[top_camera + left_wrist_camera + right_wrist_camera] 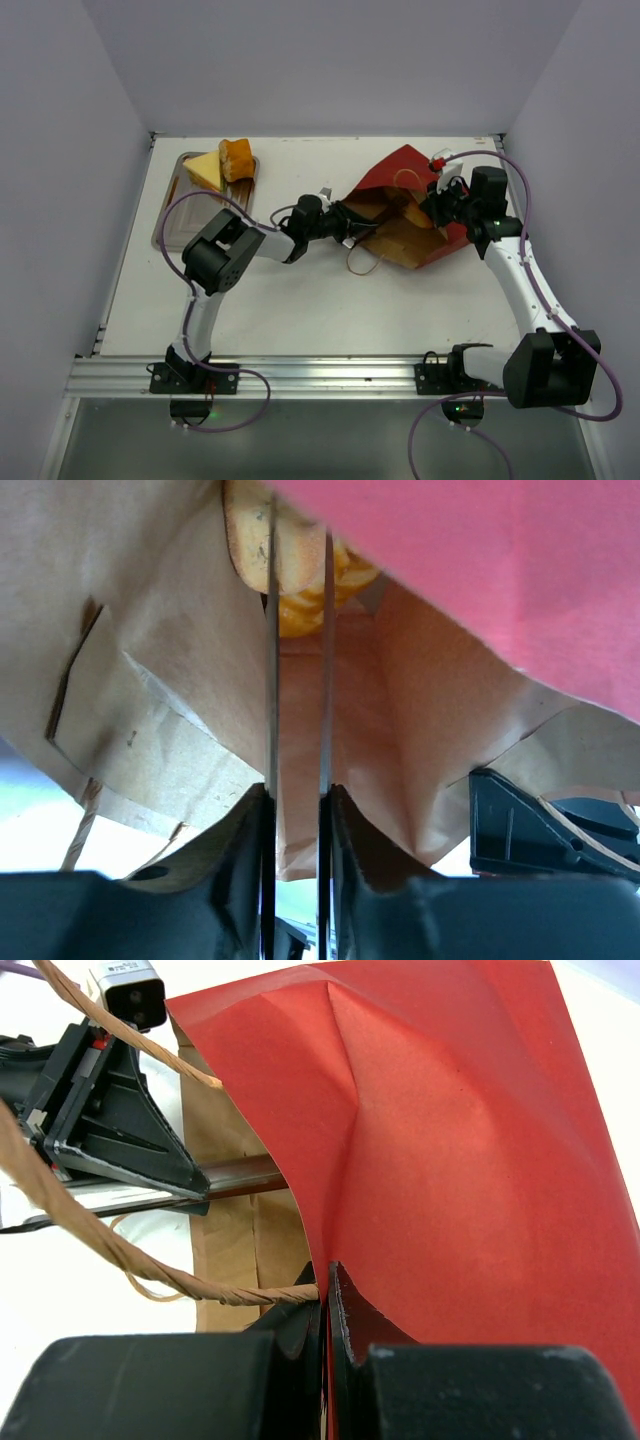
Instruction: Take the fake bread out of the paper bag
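One paper bag [402,172], lying, mouth leftward

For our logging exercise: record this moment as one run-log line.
right gripper: shut on paper bag edge | left gripper: reaching inside bag, grip unclear | bread: inside bag, at left gripper

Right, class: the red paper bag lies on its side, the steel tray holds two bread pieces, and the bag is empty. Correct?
No. The paper bag is not empty: the left wrist view shows fake bread inside it. It lies on its side, and the steel tray holds two bread pieces, a yellow wedge and a brown roll.
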You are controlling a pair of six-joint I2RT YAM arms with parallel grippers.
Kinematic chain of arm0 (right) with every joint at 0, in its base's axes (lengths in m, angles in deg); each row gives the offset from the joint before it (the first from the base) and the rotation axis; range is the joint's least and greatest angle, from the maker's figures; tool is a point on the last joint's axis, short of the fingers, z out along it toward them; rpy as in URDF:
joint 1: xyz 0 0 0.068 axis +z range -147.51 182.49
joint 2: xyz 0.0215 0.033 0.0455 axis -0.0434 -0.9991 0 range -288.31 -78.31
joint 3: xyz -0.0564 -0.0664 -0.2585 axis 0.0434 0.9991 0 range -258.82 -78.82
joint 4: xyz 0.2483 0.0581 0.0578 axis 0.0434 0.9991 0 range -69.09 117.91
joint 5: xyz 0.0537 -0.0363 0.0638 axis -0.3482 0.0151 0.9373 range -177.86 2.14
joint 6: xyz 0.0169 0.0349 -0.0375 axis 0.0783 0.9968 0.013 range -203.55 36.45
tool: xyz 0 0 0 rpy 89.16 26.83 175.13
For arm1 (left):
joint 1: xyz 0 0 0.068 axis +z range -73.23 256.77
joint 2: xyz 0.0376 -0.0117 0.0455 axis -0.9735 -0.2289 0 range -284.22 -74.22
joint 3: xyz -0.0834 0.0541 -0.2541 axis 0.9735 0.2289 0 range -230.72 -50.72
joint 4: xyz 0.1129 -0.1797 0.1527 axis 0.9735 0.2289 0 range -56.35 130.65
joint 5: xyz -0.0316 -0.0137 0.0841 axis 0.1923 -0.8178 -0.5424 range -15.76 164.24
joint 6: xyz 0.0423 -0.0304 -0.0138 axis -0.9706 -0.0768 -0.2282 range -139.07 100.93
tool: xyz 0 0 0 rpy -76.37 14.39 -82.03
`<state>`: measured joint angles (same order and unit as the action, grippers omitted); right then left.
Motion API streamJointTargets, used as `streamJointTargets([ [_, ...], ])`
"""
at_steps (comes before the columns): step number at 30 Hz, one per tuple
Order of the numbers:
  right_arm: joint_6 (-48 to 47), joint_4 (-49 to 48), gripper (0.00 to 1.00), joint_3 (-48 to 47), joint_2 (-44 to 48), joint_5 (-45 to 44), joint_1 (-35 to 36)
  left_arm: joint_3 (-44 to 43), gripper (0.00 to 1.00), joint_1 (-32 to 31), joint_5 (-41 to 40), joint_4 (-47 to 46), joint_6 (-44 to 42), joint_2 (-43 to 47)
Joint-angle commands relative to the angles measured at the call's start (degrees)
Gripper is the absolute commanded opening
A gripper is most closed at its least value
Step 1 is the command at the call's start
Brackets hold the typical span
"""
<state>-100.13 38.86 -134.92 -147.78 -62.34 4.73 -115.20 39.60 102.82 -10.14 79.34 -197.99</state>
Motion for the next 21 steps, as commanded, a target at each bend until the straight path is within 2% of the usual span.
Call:
streamJointTargets([
  [1,0.6,-0.4,0.02,0.4,1.0,2.0,0.0,-0.7,0.25,-0.1,0.7,-4.0,1.2,-1.3],
  [8,0.8,-0.4,0.02,0.4,1.3,2.0,0.0,0.0,0.0,-0.1,1.0,-4.7,0.3,-0.7],
  [21,0.8,-0.9,0.02,0.6,1.3,0.5,0.0,7.3,0.0,-0.2,0.8,-6.0,-2.3,8.0],
])
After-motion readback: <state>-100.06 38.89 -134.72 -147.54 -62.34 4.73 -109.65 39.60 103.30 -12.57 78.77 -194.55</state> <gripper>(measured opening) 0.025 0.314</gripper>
